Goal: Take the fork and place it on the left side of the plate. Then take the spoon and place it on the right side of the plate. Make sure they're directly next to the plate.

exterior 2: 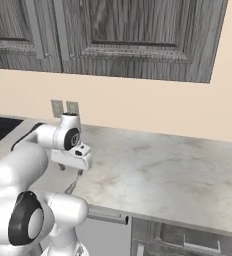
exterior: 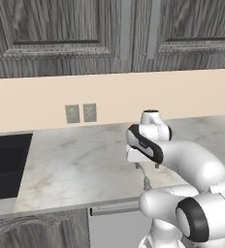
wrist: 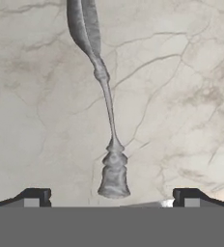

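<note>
A pale marbled stone table (exterior: pixel 75 164) runs under dark wood cabinets (exterior: pixel 56 29), with a black sink (exterior: pixel 5 162) at its left end. My white arm reaches over the front edge, and my tool (wrist: pixel 111 198) hangs with its jaws spread wide, gripping nothing. Directly beneath lies the slim grey metallic spoon (wrist: pixel 106 111), flat on the table, its handle end between my fingertips (wrist: pixel 34 197), apparently lined up for a pickup.
</note>
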### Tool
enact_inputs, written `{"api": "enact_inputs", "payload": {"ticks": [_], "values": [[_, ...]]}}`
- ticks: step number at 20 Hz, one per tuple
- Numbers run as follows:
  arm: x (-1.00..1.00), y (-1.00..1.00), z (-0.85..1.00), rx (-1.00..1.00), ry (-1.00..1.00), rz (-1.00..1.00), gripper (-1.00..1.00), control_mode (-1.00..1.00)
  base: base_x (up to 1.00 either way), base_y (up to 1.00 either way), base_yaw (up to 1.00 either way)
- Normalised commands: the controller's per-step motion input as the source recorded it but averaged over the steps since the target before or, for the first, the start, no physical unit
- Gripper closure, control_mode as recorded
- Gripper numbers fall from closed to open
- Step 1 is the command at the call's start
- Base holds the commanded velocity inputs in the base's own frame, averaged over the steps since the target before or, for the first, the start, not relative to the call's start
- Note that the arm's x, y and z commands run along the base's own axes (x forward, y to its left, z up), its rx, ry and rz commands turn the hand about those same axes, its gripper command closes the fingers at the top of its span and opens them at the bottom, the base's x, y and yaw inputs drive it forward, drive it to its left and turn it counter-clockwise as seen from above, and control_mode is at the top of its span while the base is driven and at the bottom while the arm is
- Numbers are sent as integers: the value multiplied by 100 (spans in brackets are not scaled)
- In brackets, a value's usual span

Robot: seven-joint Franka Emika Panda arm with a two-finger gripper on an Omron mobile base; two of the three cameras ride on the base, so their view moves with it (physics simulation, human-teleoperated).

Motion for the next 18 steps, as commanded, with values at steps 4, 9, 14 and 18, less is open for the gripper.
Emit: {"api": "enact_inputs", "payload": {"ticks": [4,9,14,18], "values": [[12,0,-29,0,0,1,-100,-100,0,0,0],[8,0,-30,-2,0,1,-100,-100,0,0,0],[21,0,-18,-2,1,2,-100,-100,0,0,0],[28,0,-7,0,0,5,-100,-100,0,0,0]]}}
